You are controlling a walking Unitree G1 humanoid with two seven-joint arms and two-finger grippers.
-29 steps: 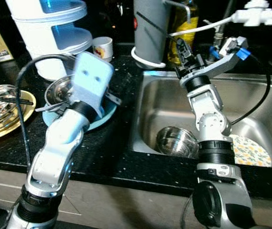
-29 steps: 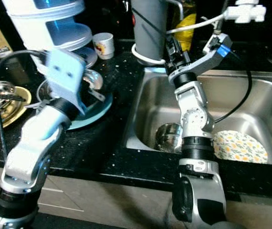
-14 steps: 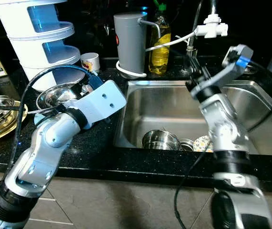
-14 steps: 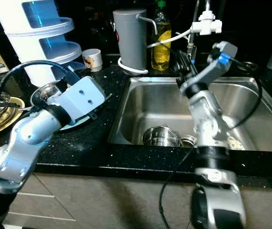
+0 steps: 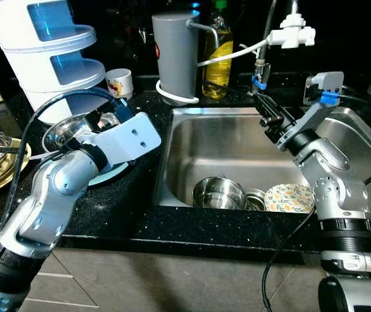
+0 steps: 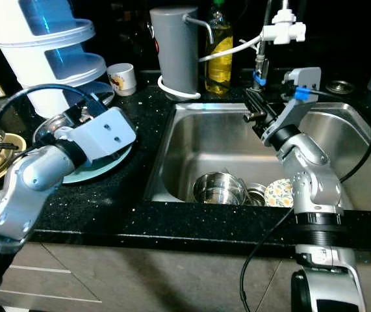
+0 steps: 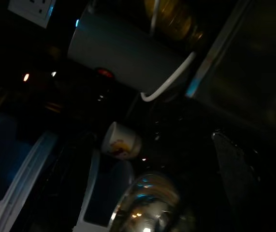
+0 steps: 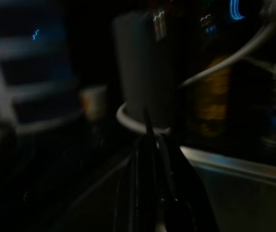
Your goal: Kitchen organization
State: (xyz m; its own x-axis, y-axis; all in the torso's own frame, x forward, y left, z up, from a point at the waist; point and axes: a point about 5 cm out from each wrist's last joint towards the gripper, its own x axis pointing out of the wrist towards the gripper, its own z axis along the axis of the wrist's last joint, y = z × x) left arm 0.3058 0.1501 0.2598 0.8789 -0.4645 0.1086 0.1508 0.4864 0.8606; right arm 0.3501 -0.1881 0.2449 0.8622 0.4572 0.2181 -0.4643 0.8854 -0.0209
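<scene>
Above the sink (image 5: 237, 140), right gripper (image 5: 260, 107) pinched on a thin dark chopstick.

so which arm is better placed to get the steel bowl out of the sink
Right, probably. The right gripper hangs over the sink, above the steel bowl at its bottom, while the left gripper is over the counter by the blue plate.
</scene>
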